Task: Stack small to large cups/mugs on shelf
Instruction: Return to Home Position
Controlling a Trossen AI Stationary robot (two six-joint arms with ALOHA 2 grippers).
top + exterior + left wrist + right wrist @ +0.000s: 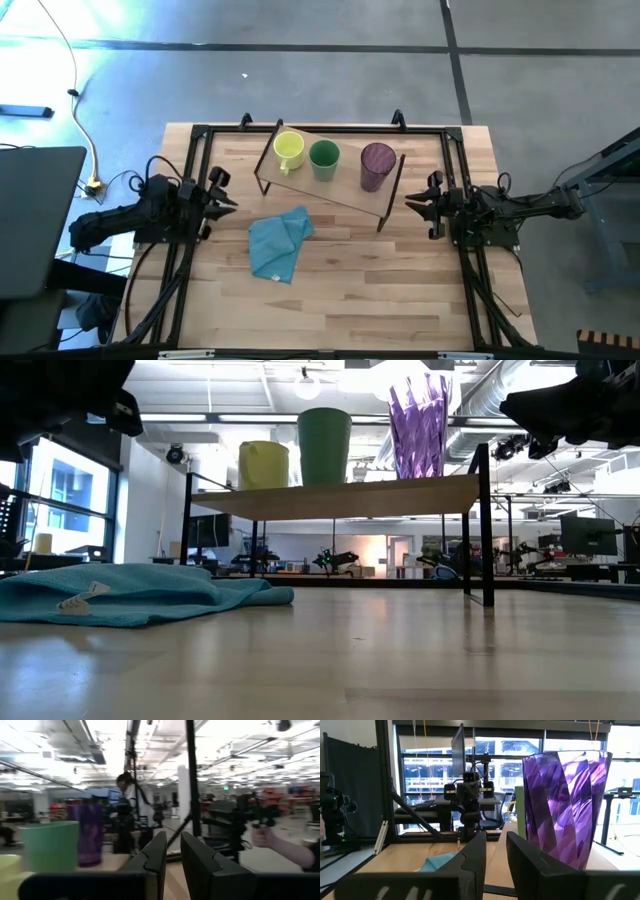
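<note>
Three vessels are lined up on the light-wood shelf on thin dark legs (340,190), at 12 o'clock on the table.
The short yellow handled mug (288,149), green cup (324,158) and translucent purple tumbler (377,165) stand apart, unnested. The left gripper (226,198) at 9 o'clock and the right gripper (414,201) at 3 o'clock are held slightly parted, empty. The tumbler is best approached level and gripped at its rim.

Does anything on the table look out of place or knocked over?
Only the crumpled blue cloth lying in front of the shelf. The yellow mug, green cup and purple tumbler stand upright on the shelf in a row.
</note>
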